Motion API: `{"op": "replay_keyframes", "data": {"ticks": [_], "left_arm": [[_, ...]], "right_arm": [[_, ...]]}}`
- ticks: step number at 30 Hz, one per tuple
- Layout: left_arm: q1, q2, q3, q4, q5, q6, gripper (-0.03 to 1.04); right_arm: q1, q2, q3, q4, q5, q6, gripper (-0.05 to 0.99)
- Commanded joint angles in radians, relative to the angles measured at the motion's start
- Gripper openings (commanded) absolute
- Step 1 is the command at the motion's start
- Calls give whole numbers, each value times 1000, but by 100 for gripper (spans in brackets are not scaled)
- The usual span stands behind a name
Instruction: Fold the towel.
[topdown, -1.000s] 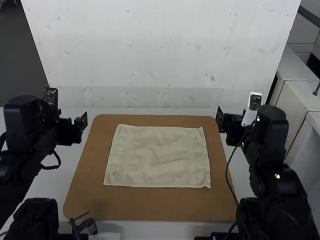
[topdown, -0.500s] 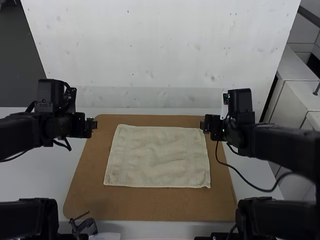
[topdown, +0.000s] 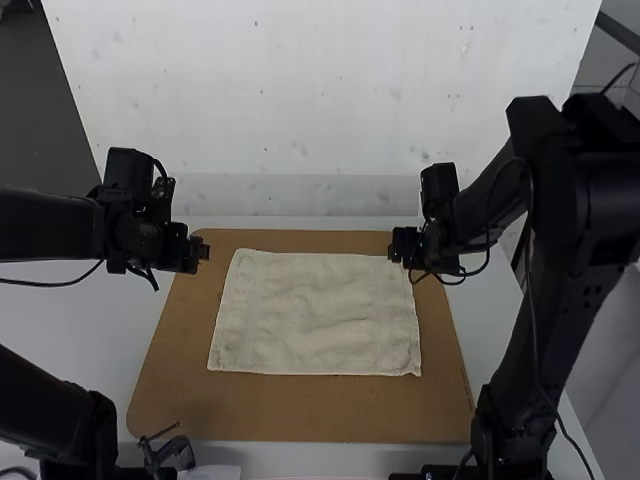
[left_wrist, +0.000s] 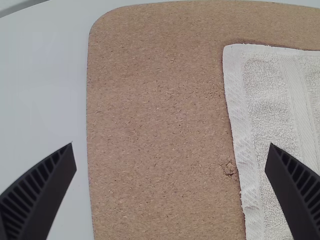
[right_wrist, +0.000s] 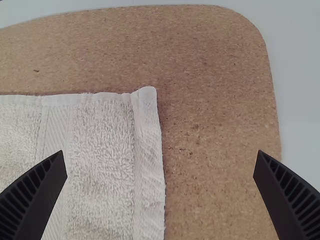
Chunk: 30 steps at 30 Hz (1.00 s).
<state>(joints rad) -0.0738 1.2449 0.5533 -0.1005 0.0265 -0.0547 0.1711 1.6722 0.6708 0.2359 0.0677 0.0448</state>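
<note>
With left fingers (left_wrist: 37, 195) and right fingers (right_wrist: 295, 200) spread and empty near the far corners of the towel (topdown: 315, 315), closing too high could miss one flat-lying corner, skewing the fold.

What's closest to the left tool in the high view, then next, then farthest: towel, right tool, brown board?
From the left tool:
1. Brown board: corner right there.
2. Towel: to its right.
3. Right tool: by the towel's far right corner.
</note>
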Motion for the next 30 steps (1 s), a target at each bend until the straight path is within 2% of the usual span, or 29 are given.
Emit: {"op": "replay_keyframes", "data": {"ticks": [1, 8, 15, 18, 20, 23, 25, 28, 30], "left_arm": [[-6, -7, 23, 10, 6, -22, 97], [-11, -4, 19, 28, 7, -30, 97], [-9, 1, 13, 39, 9, -30, 97], [-9, 1, 10, 45, 9, -27, 97], [-9, 10, 10, 50, 10, -27, 97], [-9, 39, 13, 50, 16, -25, 97], [-11, 76, 20, 53, 16, -25, 97], [-11, 163, 51, 54, 30, -23, 97], [-11, 245, 85, 54, 33, -23, 97]], "right_arm": [[7, 69, 59, 14, 29, -2, 96], [10, 176, 122, 31, 15, -13, 96], [21, 238, 182, -3, -3, -11, 95], [21, 265, 208, -26, -8, -3, 90], [28, 290, 237, -75, -5, 0, 78], [44, 325, 262, -115, 40, 9, 44], [51, 339, 266, -118, 41, 13, 23], [53, 347, 276, -133, 41, 32, 6], [51, 347, 277, -133, 41, 32, 2]]}}
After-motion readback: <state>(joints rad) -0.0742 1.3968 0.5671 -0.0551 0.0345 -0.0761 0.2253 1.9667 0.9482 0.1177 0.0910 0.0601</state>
